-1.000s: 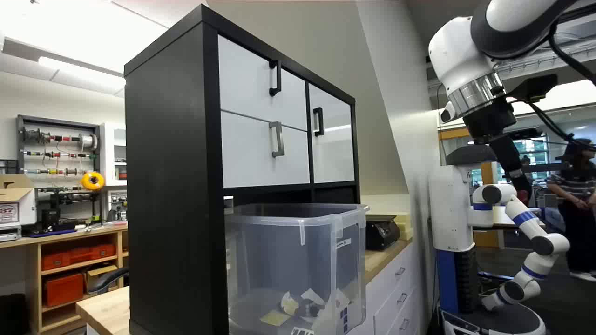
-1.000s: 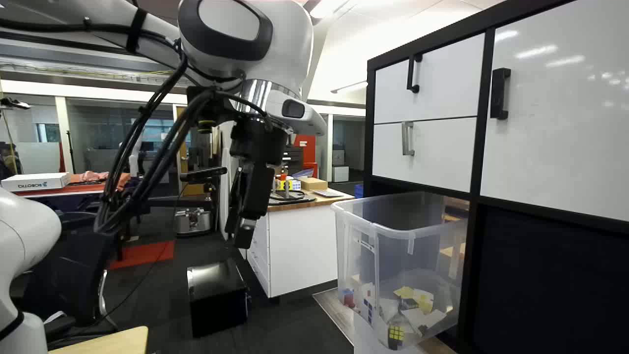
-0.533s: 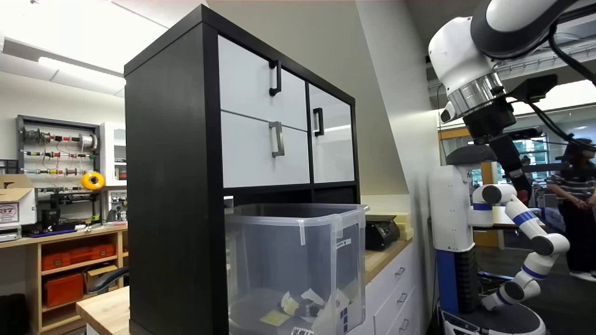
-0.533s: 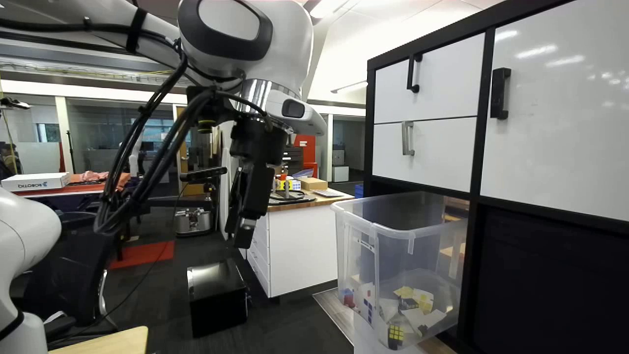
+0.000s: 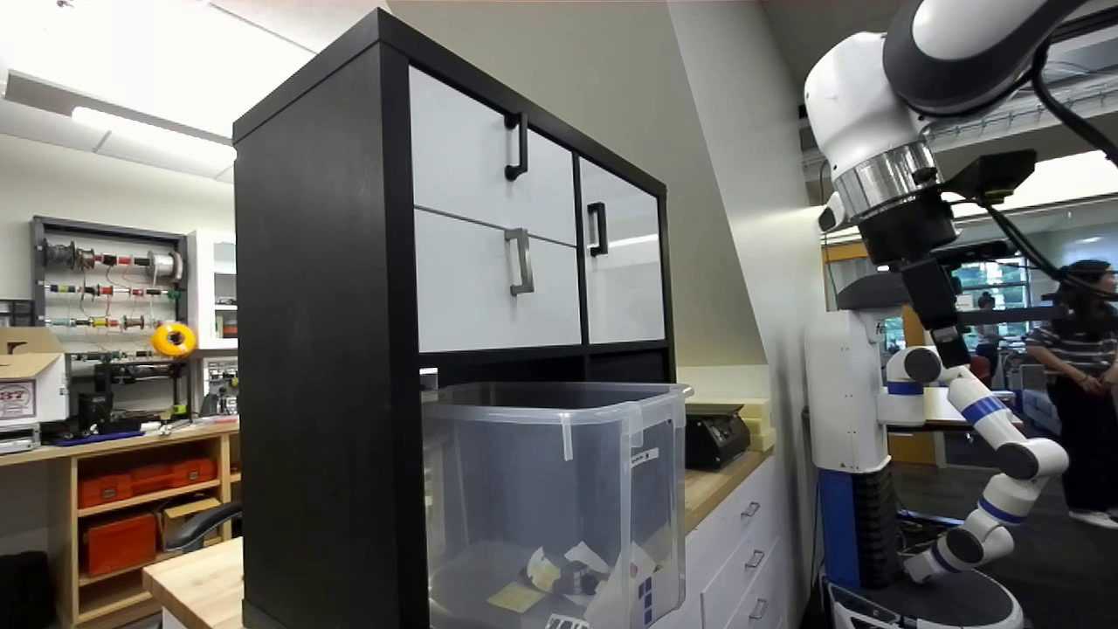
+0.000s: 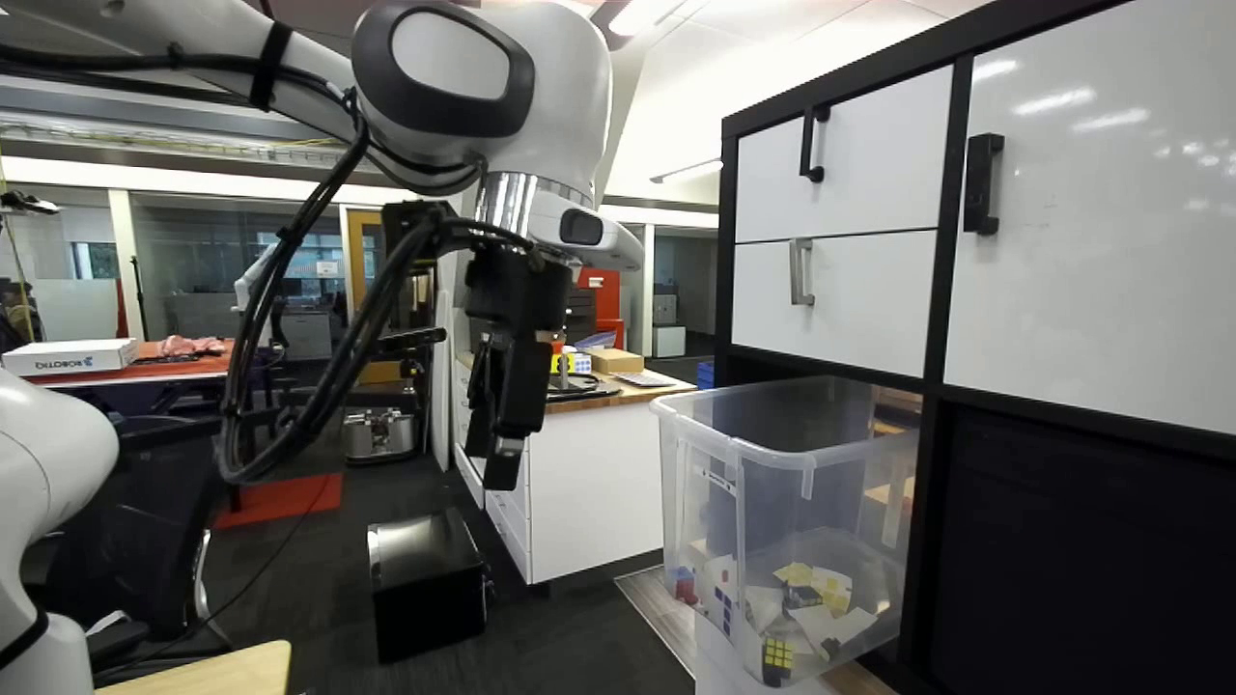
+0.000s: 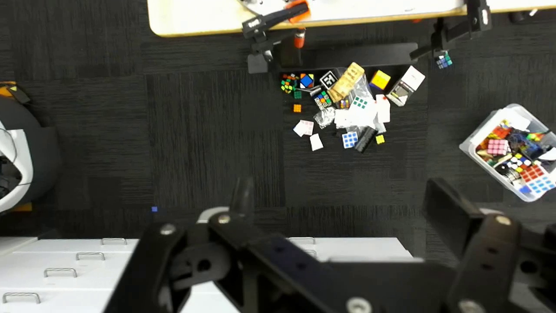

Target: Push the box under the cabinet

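Observation:
The clear plastic box shows in both exterior views, upright and open at the top. Some papers and small cubes show through its walls. It stands at the lower opening of the black cabinet, under white drawer fronts, and much of it sticks out in front. The cabinet also shows in an exterior view. My gripper points down, well apart from the box, on its outer side; it also shows in an exterior view. In the wrist view the gripper is open, with nothing between its fingers.
A white drawer unit stands behind my gripper. In the wrist view, loose puzzle cubes and papers lie on the dark floor. An open bin of cubes is at the right; I cannot tell if it is the same box. A table edge is above.
The arm and gripper have shifted a little toward the box side, right in one exterior view and left in another. The box and cabinet have not moved.

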Robot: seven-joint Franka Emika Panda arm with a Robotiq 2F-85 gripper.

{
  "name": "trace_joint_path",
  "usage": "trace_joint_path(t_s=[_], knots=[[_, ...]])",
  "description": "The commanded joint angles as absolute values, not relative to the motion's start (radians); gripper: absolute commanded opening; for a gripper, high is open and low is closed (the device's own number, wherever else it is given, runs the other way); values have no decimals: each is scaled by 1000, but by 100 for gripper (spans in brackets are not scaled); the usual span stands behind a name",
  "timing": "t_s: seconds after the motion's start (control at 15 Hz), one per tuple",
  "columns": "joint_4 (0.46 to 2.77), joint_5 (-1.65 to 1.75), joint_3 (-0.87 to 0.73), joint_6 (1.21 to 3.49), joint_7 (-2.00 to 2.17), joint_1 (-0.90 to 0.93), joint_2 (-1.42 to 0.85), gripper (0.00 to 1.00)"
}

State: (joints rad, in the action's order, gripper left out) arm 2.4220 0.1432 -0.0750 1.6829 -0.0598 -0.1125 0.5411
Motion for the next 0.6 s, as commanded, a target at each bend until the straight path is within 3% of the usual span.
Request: trace_joint_path(t_s=[0.0, 0.53], knots=[[2473, 71, -79, 1805, -12, -89, 533, 100], [2575, -39, -56, 2192, 14, -69, 446, 100]])
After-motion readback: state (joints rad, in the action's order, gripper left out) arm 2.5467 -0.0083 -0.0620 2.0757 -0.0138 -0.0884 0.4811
